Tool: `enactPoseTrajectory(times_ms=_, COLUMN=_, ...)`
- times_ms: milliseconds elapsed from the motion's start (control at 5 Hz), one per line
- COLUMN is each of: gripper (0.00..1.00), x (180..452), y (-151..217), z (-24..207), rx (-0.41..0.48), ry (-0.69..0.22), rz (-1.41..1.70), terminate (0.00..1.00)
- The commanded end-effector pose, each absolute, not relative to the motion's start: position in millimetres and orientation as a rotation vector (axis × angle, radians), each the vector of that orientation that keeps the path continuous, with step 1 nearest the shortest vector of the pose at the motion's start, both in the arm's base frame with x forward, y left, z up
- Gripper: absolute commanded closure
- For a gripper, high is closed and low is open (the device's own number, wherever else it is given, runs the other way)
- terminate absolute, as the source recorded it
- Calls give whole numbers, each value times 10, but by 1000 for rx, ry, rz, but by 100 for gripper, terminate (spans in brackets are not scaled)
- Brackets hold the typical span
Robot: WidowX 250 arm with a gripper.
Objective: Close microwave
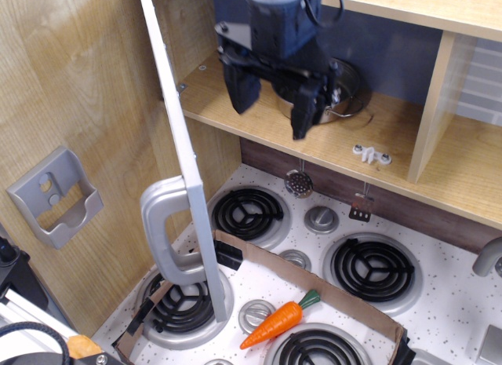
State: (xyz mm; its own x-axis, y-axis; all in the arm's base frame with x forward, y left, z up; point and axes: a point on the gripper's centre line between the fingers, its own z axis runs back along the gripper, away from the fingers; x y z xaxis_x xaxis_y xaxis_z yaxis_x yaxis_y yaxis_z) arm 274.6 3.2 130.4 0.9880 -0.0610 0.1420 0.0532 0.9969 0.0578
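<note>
Above the toy stove, in the one view you have, your gripper [271,106] hangs with its two dark fingers [241,92] spread apart and nothing between them, in front of the open wooden shelf [392,149].

To its left, the microwave door [182,157] stands swung wide open, seen nearly edge-on as a thin pale slab running from the top of the picture down toward the near-left burner [182,308]. Its silver D-shaped handle [163,235] juts out on the left face, low on the door. Of the microwave itself you see only this door and the shelf cavity behind it; no buttons are visible from here.

Judging by the look of it, the door is light, stiff moulded plastic on a simple hinge, so it should swing with a gentle push and needs no firm grasp. The flat face is likely slick, so the handle gives the surer purchase: hook it or press just beside it. Keep the force low, since a toy hinge may be fragile.

Behind the gripper on the shelf sits a small metal pot [345,86]; its contents are hidden by the arm. On the stove a shallow cardboard tray [345,302] lies across the burners, with a toy carrot [276,320] inside it.
</note>
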Motion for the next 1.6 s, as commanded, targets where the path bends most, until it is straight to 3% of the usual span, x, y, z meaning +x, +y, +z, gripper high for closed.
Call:
enactPoseTrajectory(times_ms=0, gripper=0, x=2559, y=123, z=1917, rx=59, ry=-164, rz=-28, terminate=0)
enactPoseTrajectory(times_ms=400, gripper=0, x=2267, y=241, z=2152, rx=94, ry=-159, rz=-4, terminate=0)
enactPoseTrajectory(times_ms=1000, gripper=0, x=1937, y=475, z=1847, rx=154, ry=-86, rz=2, terminate=0)
enactPoseTrajectory(times_ms=1400, gripper=0, x=1861, y=515, z=1647, rx=156, ry=-59, rz=18, terminate=0)
